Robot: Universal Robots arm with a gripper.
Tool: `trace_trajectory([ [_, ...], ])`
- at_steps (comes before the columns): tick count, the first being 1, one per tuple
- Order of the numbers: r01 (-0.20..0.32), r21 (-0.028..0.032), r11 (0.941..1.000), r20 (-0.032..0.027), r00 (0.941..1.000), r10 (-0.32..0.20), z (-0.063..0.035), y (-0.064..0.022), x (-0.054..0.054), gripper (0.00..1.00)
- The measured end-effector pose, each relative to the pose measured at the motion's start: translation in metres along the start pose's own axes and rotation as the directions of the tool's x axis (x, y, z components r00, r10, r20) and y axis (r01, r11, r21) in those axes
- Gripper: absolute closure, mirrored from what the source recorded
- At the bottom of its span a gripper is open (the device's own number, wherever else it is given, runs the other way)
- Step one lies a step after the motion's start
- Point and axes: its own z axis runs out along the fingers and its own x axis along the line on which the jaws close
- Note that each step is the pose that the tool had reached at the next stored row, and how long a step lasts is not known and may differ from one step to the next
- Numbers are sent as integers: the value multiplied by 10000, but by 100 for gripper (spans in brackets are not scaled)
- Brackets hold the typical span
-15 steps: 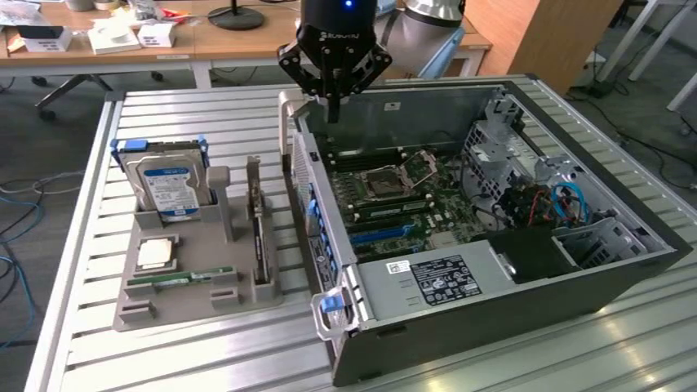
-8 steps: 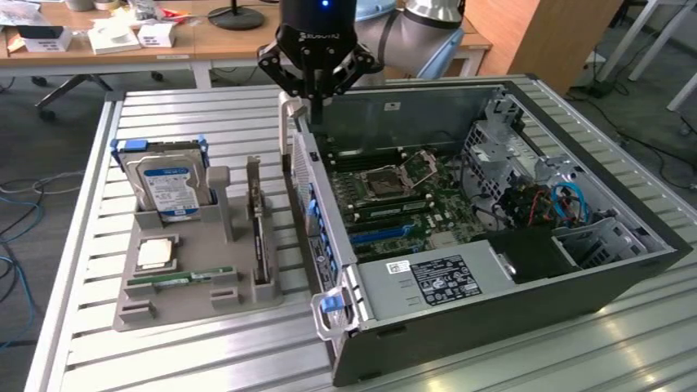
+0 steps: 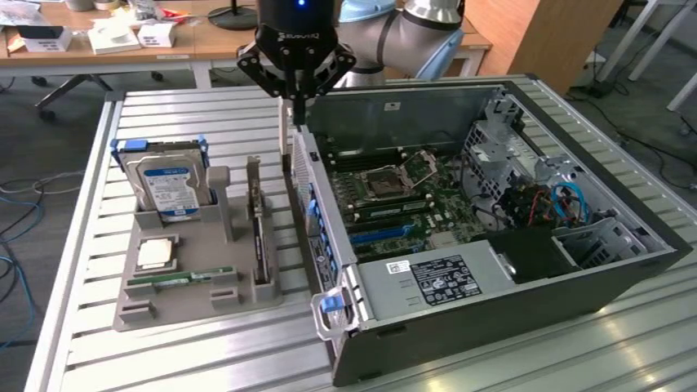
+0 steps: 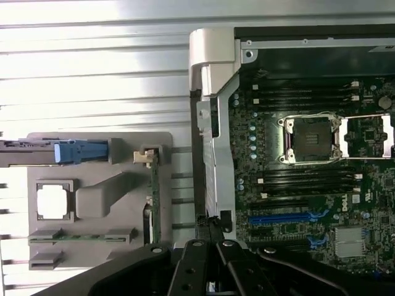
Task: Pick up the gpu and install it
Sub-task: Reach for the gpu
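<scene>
Nearest the wrist lens is your tool, its 2 fingers pressed together with nothing I can make out between them. It hangs above the far end of the computer case's side wall, the wall facing the tray — not above the card. The gpu stands on edge in the tray slot nearest the case, upright and not yet lifted. The hard drive stands in the same tray toward the exterior view's left. The tray sits on the slatted tabletop, just beside the case.

What to watch, as I judge it:

1. With the fingers pressed together, a descent onto the card would push on its top edge rather than pinch it — it could tip in its slot or get chipped.
2. From where the tool hangs, a straight drop would meet the case wall.
3. The card is slim and sits close to that wall, so spread fingers would have little room.
4. A tilted grip would bring the card skew to the blue slot on the motherboard.
</scene>
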Motion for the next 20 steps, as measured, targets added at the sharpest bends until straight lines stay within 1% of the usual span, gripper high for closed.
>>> trace_trajectory([
  [11,-27,1,10000,1,10000,27,1,4,269,89],
  [20,-38,1,10000,2,10000,38,6,-2,431,89],
])
